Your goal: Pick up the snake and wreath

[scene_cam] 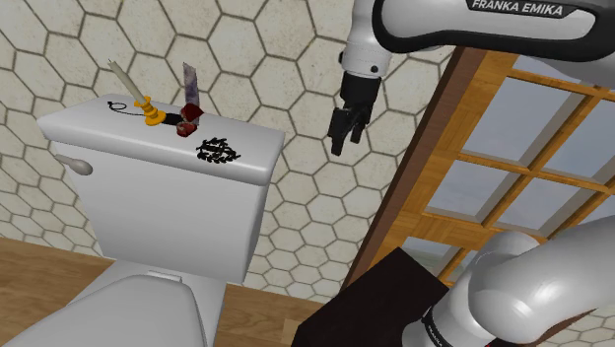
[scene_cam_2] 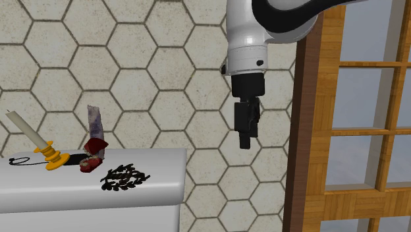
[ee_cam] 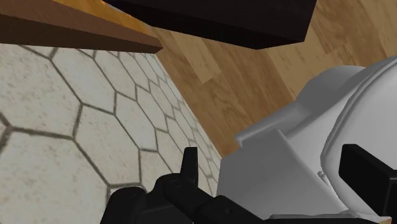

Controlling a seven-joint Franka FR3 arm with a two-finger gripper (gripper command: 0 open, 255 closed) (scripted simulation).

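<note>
A black wreath (scene_cam: 217, 151) (scene_cam_2: 124, 176) lies flat on the white toilet tank lid (scene_cam: 99, 126) (scene_cam_2: 164, 165), near its right end in the shoulder view. A thin black coiled snake (scene_cam: 116, 105) (scene_cam_2: 20, 160) lies at the lid's other end, beside a candle. My gripper (scene_cam: 345, 143) (scene_cam_2: 245, 144) hangs in the air past the lid's right end, above lid height and pointing down. It is open, with its fingers (ee_cam: 189, 165) standing wide apart and nothing between them in the wrist view.
A white candle in an orange holder (scene_cam: 146, 108) (scene_cam_2: 53, 157) and a red object with a grey blade (scene_cam: 187, 118) (scene_cam_2: 94, 155) stand between snake and wreath. A wooden window frame (scene_cam: 434, 168) (scene_cam_2: 306, 118) rises beside the gripper. The hexagon-tiled wall (scene_cam_2: 151, 86) is behind.
</note>
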